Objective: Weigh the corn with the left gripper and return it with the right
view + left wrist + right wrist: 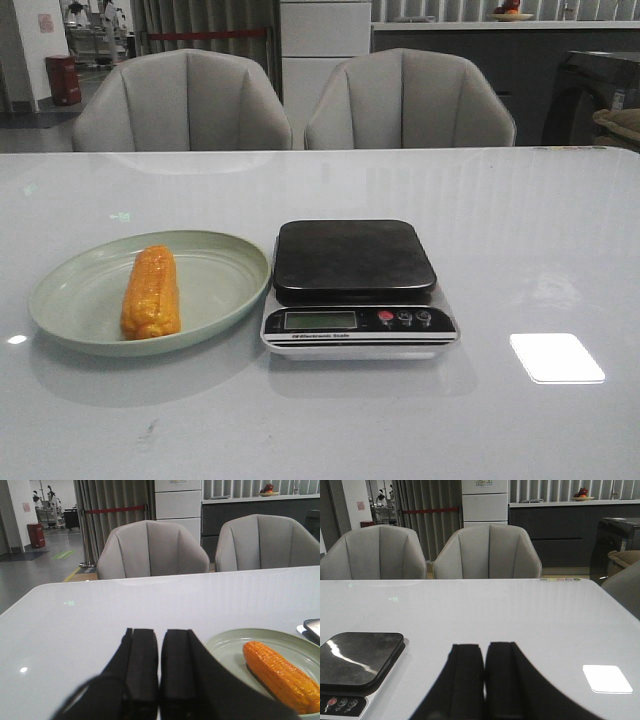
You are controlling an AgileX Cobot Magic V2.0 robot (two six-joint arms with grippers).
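The orange-yellow corn (pixel 151 292) lies on a pale green plate (pixel 220 262) at the left of the table. It also shows in the left wrist view (pixel 280 674) on the plate (pixel 230 645). The scale (pixel 357 288) with its bare black platform (pixel 353 258) stands right of the plate, and shows in the right wrist view (pixel 357 662). My left gripper (pixel 160 632) is shut and empty, well above the table to the left of the plate. My right gripper (pixel 485 646) is shut and empty, to the right of the scale. Neither gripper shows in the front view.
The white glossy table (pixel 520 240) carries a bright light reflection (pixel 556 357) at the right. Two grey chairs (pixel 182 102) (pixel 409 100) stand behind the far edge.
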